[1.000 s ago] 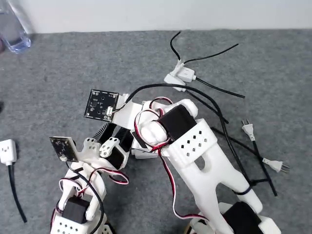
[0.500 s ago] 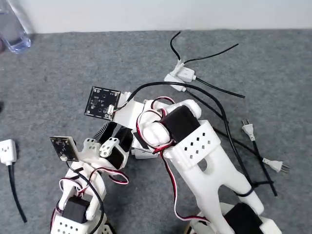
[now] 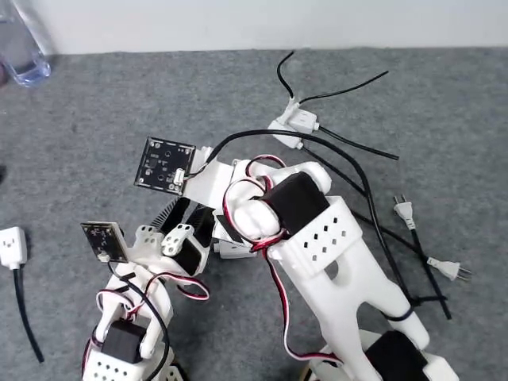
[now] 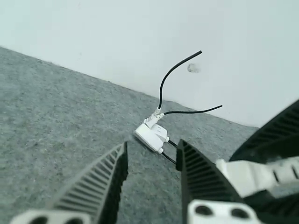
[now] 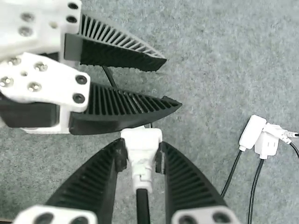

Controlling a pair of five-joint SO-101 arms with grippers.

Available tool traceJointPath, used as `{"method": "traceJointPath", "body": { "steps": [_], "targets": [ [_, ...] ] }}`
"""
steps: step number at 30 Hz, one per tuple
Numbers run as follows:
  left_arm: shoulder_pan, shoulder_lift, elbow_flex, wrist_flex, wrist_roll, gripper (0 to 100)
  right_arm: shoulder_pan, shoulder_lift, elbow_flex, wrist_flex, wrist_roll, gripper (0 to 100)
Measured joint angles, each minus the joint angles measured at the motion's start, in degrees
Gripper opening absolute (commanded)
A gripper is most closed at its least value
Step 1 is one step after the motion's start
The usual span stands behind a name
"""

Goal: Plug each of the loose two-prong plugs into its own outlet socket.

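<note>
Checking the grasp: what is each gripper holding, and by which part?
The right gripper pinches a white plastic connector with a black cord by its body sides; the left gripper holds nothing.

so both arms are chunky white plastic shells (image 3: pixel 349 274), one with a grid of small square holes (image 3: pixel 317 232). boxy black servo motors (image 3: pixel 290 198) at the joints, thin red, white and black wires (image 3: pixel 277 295) looping around. black ribbed wedge fingers (image 5: pixel 121 109), silver screws (image 5: pixel 32 87), bare black square camera boards (image 3: pixel 163 167)

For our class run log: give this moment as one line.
right gripper shut on white connector | left gripper open, close by | two plugs loose
</note>
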Motion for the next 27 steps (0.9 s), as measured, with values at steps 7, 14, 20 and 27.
{"method": "traceJointPath", "body": {
  "steps": [7, 14, 20, 27],
  "targets": [
    [0.00, 0.00, 0.00, 0.26, 0.00, 17, 0.00, -0.09, 0.00, 0.00, 0.00, 0.9],
    [0.00, 0.00, 0.00, 0.26, 0.00, 17, 0.00, -0.09, 0.00, 0.00, 0.00, 0.9],
    [-0.35, 0.00, 0.00, 0.26, 0.00, 17, 0.00, -0.09, 0.00, 0.00, 0.00, 0.8],
    [-11.87, 0.79, 0.26, -6.42, -0.35, 17, 4.04, -0.26, -1.41, -0.09, 0.09, 0.8]
  ]
}}
